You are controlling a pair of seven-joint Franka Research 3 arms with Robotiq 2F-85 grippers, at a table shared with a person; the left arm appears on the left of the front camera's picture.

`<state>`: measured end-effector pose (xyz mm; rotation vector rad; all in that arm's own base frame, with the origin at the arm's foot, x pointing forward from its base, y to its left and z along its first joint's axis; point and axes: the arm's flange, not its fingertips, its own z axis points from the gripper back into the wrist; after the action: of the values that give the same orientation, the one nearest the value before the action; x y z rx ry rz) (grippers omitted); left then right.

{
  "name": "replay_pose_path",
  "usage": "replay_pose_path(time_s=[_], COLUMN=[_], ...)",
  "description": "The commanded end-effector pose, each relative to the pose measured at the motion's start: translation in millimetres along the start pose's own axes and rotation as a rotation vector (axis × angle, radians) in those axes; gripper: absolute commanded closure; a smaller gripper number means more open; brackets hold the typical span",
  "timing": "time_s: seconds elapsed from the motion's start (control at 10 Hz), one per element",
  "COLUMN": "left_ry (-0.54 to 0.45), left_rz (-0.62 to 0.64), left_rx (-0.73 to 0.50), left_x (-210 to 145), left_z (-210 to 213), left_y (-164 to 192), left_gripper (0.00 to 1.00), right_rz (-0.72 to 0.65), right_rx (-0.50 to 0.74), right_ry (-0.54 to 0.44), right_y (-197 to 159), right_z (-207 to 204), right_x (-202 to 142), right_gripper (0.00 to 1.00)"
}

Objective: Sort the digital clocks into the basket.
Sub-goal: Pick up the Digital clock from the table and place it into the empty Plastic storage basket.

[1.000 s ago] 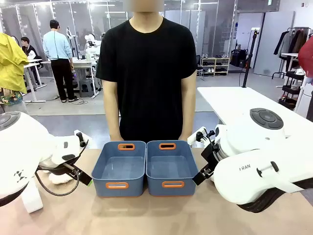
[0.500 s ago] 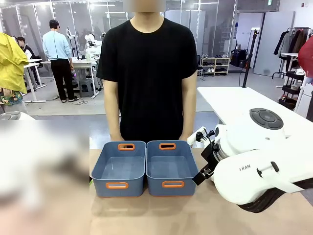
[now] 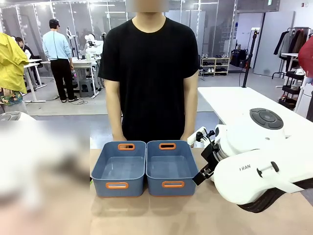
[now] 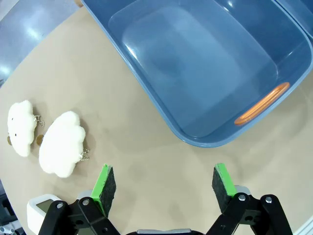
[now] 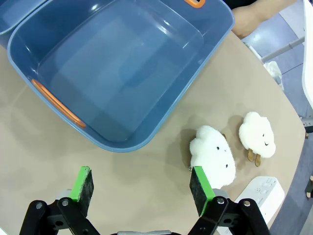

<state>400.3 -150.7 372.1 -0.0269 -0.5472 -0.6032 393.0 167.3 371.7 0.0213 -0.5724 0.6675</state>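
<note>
Robotics lab: glass partitions (image 3: 29,19), white worktable (image 3: 239,103), shelving (image 3: 215,66), robot arm (image 3: 254,171).

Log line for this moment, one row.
left gripper: open, empty | right gripper: open, empty | left clock: on table | right clock: on table | left basket: empty | right basket: empty

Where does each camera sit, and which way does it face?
Front view: between the arms, facing the person; right arm, left basket, right basket show.
Left wrist view: looks down past open left gripper at left basket.
Right wrist view: looks down past open right gripper at right basket.
Front shares one basket with each wrist view.
</note>
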Motion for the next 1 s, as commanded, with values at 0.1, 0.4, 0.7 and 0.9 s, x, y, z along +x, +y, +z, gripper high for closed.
replay_pose_path(time_s=[0.1,0.4,0.7,0.9], left_ry=[0.0,0.072,0.102,0.083], left_rz=[0.001,0.142,0.246,0.324], left_rx=[0.0,-0.223,-0.582,-0.826], left_x=[-0.1,15.0,7.2,-1.2], left_z=[0.0,35.1,50.4,49.1], left_y=[0.4,40.0,90.0,125.1], left_gripper=[0.0,0.0,0.0,0.0], right_rz=[-0.003,-0.187,-0.272,-0.356], right_rx=[0.0,0.079,0.343,0.637], right_ry=[0.0,0.069,0.081,0.009], right_y=[-0.1,-52.7,-85.7,-112.4], right_z=[0.0,25.3,43.6,59.8], right_x=[0.0,11.4,10.0,-3.0], right_gripper=[0.0,0.0,0.0,0.0])
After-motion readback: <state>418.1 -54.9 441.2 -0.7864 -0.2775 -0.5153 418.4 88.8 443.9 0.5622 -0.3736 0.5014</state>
